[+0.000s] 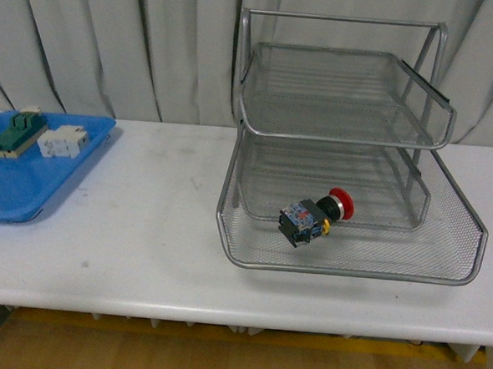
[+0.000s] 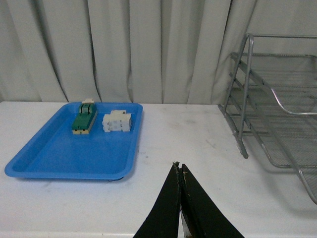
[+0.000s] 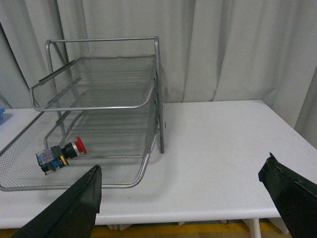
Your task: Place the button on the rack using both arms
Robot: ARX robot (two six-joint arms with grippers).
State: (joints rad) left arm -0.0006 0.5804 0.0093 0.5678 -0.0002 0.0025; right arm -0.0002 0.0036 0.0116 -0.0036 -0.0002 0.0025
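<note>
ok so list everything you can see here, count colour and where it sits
red-capped push-button switch with yellow ring and dark blocky body: one, red, yellow, black-blue, on its side in the rack's bottom tray
silver two-tier wire-mesh rack: one, silver, right part of the table
flat blue plastic tray: one, blue, left end of the table
green-and-cream block: one, in the blue tray
white blocky part: one, beside the green block
white table: one, under everything
pale grey curtain: one, behind
left fingers: black, shut, empty
right fingers: black, open, empty
</note>
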